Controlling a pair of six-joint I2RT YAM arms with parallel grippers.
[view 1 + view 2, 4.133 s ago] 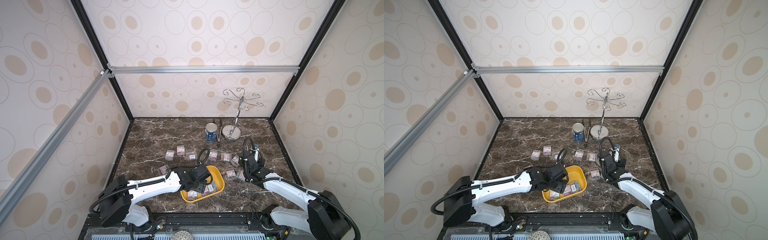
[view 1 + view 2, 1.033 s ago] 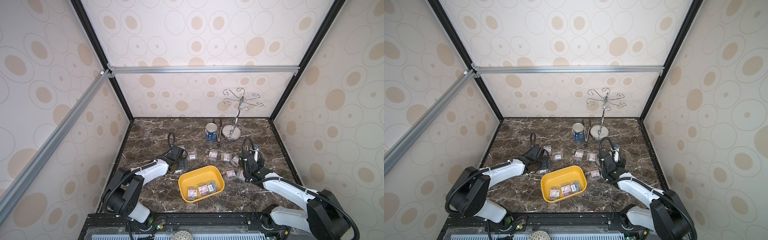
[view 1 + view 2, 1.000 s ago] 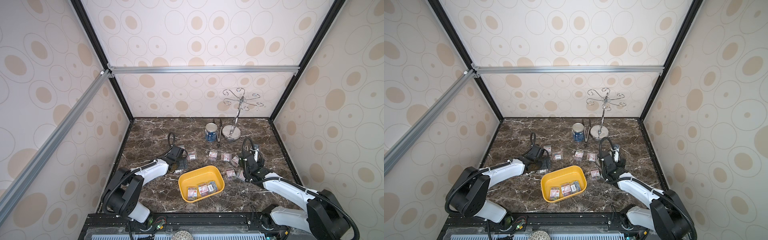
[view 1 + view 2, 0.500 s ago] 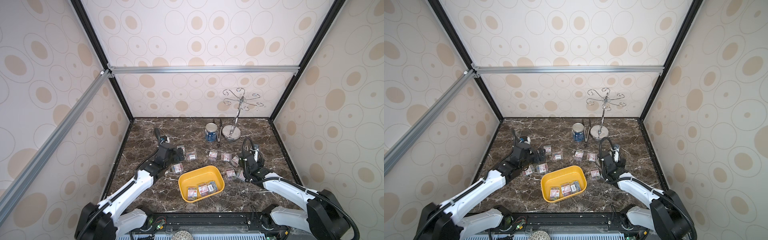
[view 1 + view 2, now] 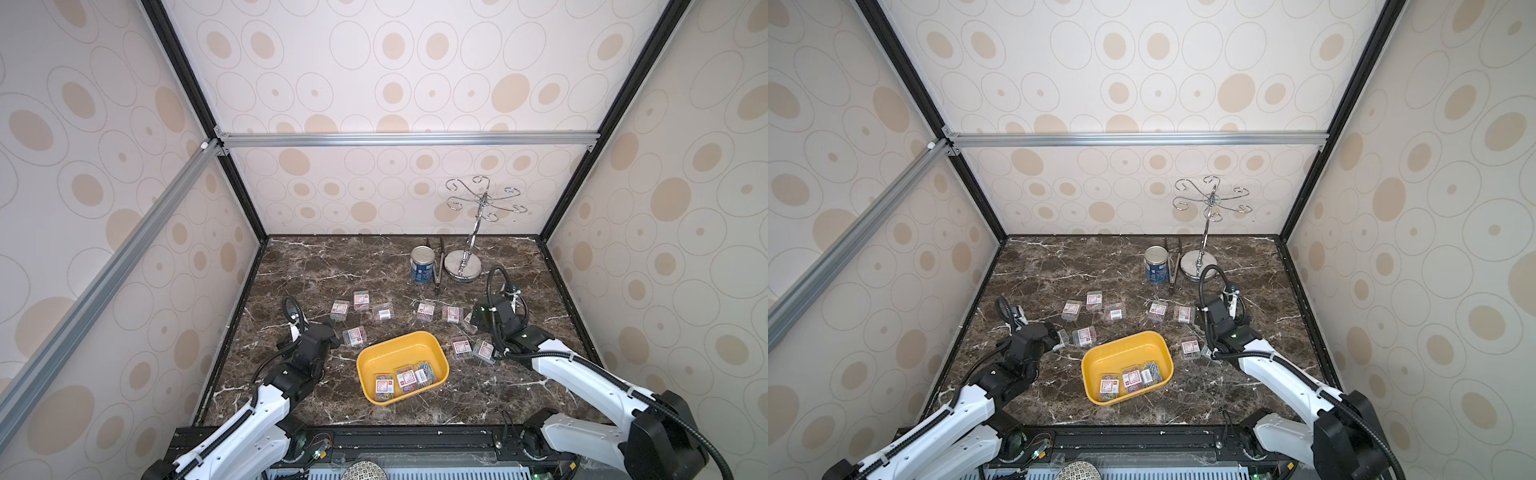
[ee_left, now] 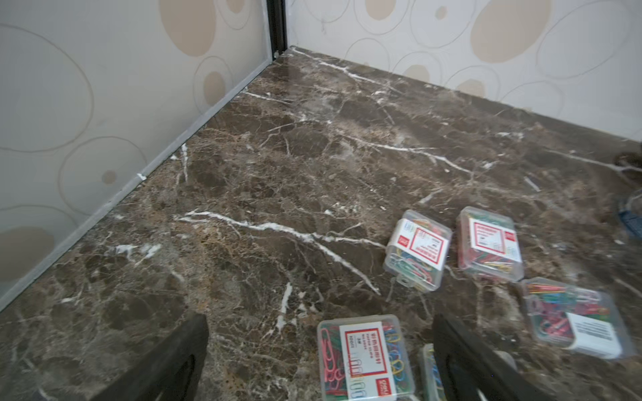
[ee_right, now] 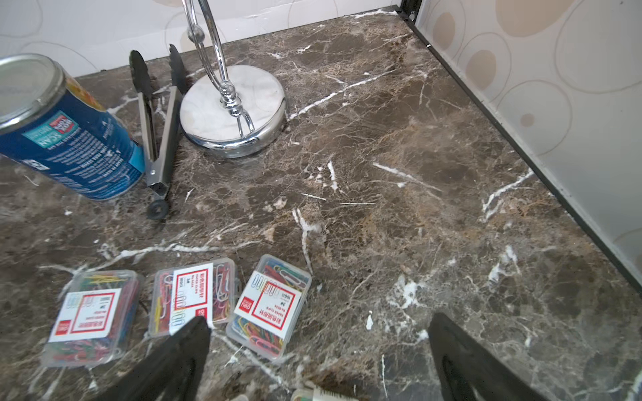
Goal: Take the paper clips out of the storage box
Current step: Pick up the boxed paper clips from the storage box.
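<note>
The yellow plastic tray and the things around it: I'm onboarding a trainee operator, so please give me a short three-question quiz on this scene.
1. True or false: the shallow yellow plastic tray is empty.
2. What lies between the blue-labelled tin can and the chrome stand's round base? A) metal tongs B) scissors C) a spoon
3. Fill in: the left gripper and the right gripper both stand ___.
Key: 1 false, clear plastic cases of coloured clips lie in it; 2 A; 3 open.
</note>
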